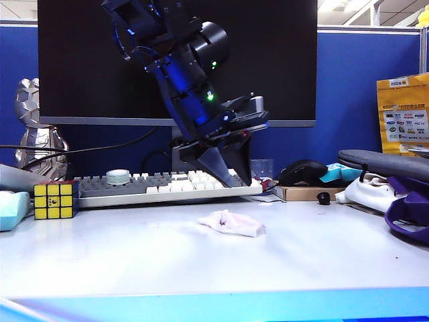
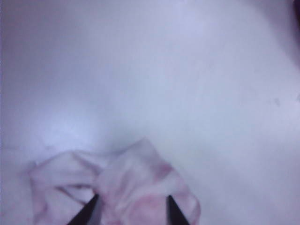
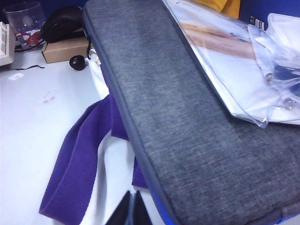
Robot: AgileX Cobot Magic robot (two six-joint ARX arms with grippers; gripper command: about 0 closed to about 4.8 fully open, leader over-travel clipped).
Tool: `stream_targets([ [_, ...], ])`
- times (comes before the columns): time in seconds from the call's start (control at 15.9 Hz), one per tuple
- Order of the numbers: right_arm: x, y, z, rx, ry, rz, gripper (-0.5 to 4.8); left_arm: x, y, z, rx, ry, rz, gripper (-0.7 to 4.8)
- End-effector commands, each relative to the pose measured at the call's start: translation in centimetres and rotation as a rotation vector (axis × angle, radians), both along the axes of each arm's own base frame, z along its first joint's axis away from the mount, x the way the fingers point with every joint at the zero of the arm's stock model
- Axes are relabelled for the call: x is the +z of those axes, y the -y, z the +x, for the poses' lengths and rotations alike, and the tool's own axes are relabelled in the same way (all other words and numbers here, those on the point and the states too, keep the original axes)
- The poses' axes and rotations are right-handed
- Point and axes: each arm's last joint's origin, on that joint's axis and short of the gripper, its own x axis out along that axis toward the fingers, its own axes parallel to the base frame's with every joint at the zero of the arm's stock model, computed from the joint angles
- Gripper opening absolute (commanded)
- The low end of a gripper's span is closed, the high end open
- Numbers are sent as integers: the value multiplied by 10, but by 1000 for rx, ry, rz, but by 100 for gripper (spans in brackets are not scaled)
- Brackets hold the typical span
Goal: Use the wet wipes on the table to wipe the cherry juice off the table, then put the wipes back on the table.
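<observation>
Lying crumpled on the white table (image 1: 120,248), the wipe (image 1: 232,223) sits near the middle, in front of the keyboard (image 1: 167,186), with faint pink stains on it. The left pincer (image 2: 132,206) hangs above and just behind it, pointing down; in the left wrist view its two dark tips stand apart over the wipe and pinch nothing. The right pincer (image 3: 132,209) is off at the right, over a purple strap (image 3: 77,159) beside a grey case (image 3: 178,126), its tips pressed together and empty. Small reddish juice marks (image 3: 48,97) show on the table left of the strap, near a black ball (image 3: 77,62). A colour cube (image 1: 53,200) stands at the far left.
</observation>
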Motion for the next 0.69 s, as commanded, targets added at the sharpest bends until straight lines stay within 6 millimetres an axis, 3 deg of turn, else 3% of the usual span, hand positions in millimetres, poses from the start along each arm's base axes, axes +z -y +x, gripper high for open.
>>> stream_targets([
  [0.06, 0, 0, 0, -1, 2, -2, 0, 2, 0, 0, -1, -5, 5, 479],
  [0.69, 0, 0, 0, -1, 2, -2, 0, 1, 1, -2, 15, -4, 19, 479],
])
